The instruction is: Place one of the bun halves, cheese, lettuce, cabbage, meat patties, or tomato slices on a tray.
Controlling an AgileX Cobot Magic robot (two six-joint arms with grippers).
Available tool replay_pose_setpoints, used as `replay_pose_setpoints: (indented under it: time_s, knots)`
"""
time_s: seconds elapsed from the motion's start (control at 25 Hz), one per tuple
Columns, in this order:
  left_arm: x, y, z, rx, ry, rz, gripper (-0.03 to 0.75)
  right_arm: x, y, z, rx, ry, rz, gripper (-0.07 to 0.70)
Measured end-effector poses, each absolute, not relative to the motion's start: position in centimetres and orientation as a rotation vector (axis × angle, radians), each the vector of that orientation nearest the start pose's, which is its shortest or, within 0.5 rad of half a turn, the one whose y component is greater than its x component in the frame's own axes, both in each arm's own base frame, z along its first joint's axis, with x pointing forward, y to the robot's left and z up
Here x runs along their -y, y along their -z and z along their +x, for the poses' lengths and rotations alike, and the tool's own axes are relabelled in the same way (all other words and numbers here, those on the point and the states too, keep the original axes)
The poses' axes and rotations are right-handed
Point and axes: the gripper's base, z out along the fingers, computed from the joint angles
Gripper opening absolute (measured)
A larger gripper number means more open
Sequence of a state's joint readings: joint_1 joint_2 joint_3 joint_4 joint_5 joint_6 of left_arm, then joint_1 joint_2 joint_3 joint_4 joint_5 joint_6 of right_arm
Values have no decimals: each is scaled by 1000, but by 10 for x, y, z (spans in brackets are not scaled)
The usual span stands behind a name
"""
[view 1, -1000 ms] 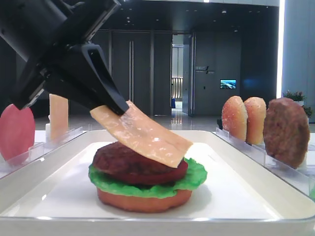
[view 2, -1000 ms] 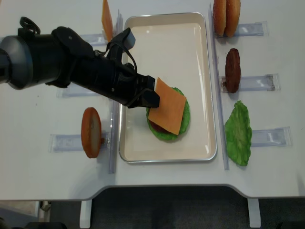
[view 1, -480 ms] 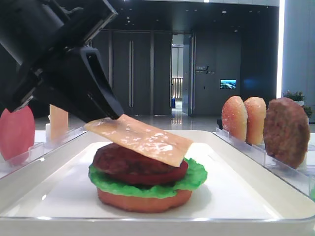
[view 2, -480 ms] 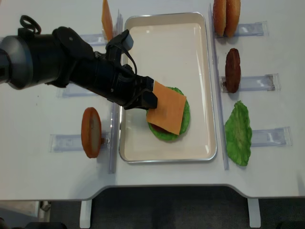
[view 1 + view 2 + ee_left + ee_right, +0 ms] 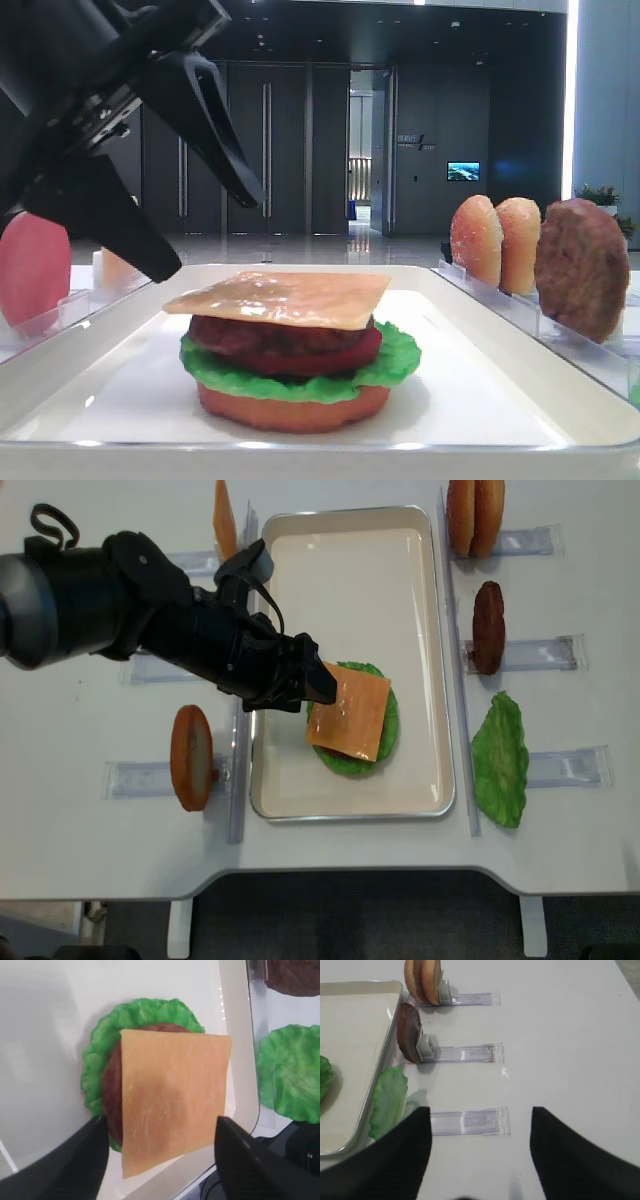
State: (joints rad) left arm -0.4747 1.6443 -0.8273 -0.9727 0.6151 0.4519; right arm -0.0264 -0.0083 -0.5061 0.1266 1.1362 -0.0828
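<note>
Released since a second ago, cheese (image 5: 280,298) lies flat on the patty (image 5: 285,343), below the spread left claw (image 5: 210,235).

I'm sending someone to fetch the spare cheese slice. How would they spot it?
Find the white tray; left of its far corner a clear rack holds the spare cheese on edge. The other cheese slice lies flat on the burger stack.

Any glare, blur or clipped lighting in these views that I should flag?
Low exterior view: the left hand looms dark and soft-edged; a bright strip clips top right. Left wrist view: the tray rim glares, the cheese stays sharp. Overhead view: even light, soft shadows.
</note>
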Motion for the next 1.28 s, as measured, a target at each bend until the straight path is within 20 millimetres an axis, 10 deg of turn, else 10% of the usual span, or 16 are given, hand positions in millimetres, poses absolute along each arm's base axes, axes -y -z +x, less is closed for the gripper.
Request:
replay_pose_setpoints:
  time_s: [1.28]
  knots:
    - [113,-288,222,-2961,65,384,513,-11,-273,-10,-2098,-87,-72,416]
